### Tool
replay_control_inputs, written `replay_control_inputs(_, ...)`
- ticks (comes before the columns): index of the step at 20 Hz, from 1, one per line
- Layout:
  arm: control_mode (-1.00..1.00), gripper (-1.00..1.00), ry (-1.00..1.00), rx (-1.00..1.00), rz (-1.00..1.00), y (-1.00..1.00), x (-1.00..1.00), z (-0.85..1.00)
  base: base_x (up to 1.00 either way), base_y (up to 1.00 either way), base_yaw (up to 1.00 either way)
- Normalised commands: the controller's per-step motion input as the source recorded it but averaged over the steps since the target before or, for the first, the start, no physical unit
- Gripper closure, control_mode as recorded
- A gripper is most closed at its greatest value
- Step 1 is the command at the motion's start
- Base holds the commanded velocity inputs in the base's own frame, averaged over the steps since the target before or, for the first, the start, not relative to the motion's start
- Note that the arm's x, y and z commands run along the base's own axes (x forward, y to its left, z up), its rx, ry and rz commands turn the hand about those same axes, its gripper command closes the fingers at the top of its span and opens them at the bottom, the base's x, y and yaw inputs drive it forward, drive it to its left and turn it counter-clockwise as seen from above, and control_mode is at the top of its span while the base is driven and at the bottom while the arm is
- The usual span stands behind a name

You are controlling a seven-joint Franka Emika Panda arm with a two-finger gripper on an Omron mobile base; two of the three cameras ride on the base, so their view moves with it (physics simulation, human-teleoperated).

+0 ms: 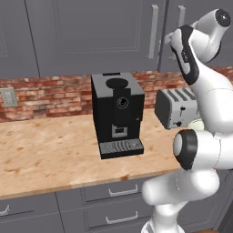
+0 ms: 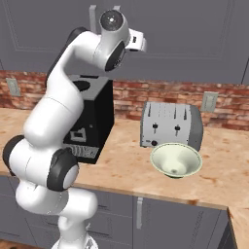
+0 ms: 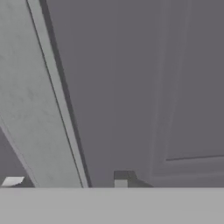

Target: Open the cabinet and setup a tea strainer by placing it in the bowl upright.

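Above the counter, cabinet [image 1: 91, 32] doors closed | gripper [image 3: 65, 181] raised at a silver bar handle [image 3: 30, 100], jaw width cannot be told | bowl [image 2: 176, 160] upright in front of the silver toaster [image 2: 171, 125] | black coffee machine [image 1: 117, 113] alongside

closed cabinet [image 2: 194, 34] doors, toaster [image 2: 171, 124] just behind bowl [image 2: 176, 160]

Dark grey cabinet [image 1: 86, 32] doors with silver bar handles [image 1: 154, 32]. Red-brown brick wall [image 1: 50, 93] behind. The surface [image 1: 50, 145] is pale mottled wood-tone. Black coffee machine [image 1: 117, 113], silver toaster [image 2: 171, 125], pale greenish-white bowl [image 2: 176, 160] near the front edge. Grey drawers [image 1: 109, 200] below.
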Motion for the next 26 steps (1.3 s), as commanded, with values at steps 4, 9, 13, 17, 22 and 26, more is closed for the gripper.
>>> replay_control_inputs(4, -1.00, 1.00, 0.00, -0.03, 0.00, -0.76, -0.94, 0.00, 0.00, 0.00, 0.00)
replay_control_inputs(9, -1.00, 1.00, 0.00, 0.00, 0.00, -0.97, -1.00, 0.04, 0.00, 0.00, 0.00)
replay_control_inputs(13, -1.00, 1.00, -0.04, 0.03, 0.00, -1.00, -1.00, 0.00, 0.00, 0.00, 0.00)
replay_control_inputs(17, -1.00, 1.00, -0.11, 0.11, 0.00, -1.00, -1.00, 0.03, 0.00, 0.00, 0.00)
replay_control_inputs(22, -1.00, 1.00, -0.07, 0.10, 0.00, -1.00, -1.00, 0.01, 0.00, 0.00, 0.00)
replay_control_inputs(26, -1.00, 1.00, 0.00, 0.02, -0.01, -1.00, -0.88, 0.00, 0.00, 0.00, 0.00)
